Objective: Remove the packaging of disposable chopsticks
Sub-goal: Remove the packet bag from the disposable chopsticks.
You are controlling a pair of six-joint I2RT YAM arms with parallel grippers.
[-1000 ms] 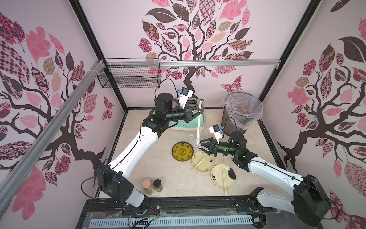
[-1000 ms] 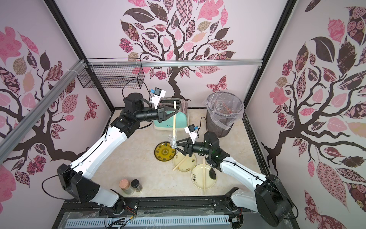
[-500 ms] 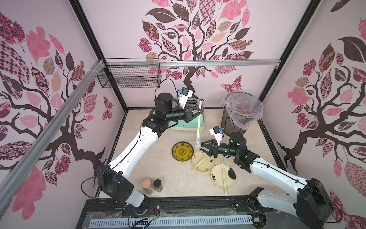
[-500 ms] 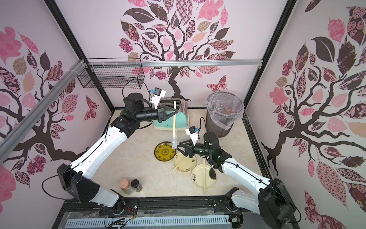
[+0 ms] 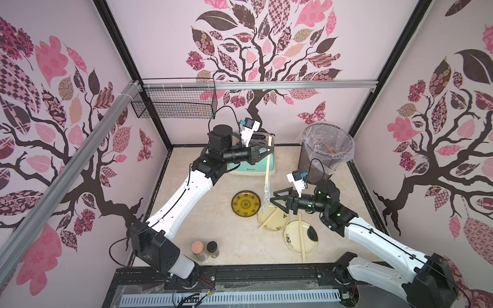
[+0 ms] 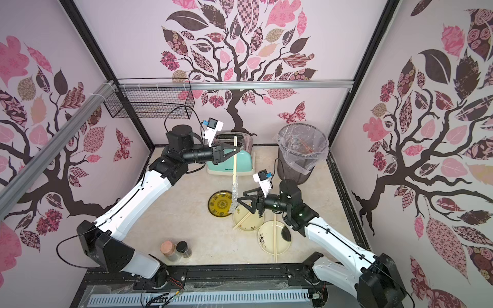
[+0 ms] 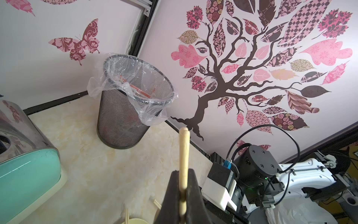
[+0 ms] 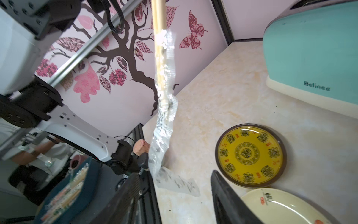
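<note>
Left end effector [image 5: 267,151] is pressed together on a pair of chopsticks [image 5: 267,166], pinching them near their upper end so they hang almost upright in the air in front of the mint toaster [image 5: 250,168]; the left wrist view shows the two dark fingers [image 7: 195,194] closed flat against the wood [image 7: 183,151]. A crinkly clear packaging sleeve [image 5: 265,194] covers only the lower end of these sticks and dangles past their tips, above the worktop [image 5: 213,226] by the yellow patterned plate [image 5: 245,205]. The right end effector [image 5: 277,204] stands spread wide, level with the sleeve's lower end. In the right wrist view the sleeve [image 8: 164,108] hangs between its two fingers [image 8: 222,194], touching neither. A second bare pair [image 5: 269,219] lies across a cream plate [image 5: 276,226], and a third pair [image 5: 301,237] lies across the neighbouring cream plate [image 5: 292,241]. Sleeves with red-orange print [image 7: 135,89] lie inside the lined mesh bin [image 7: 120,120]. Two jars [image 5: 205,249] stand near the worktop's front edge.
</note>
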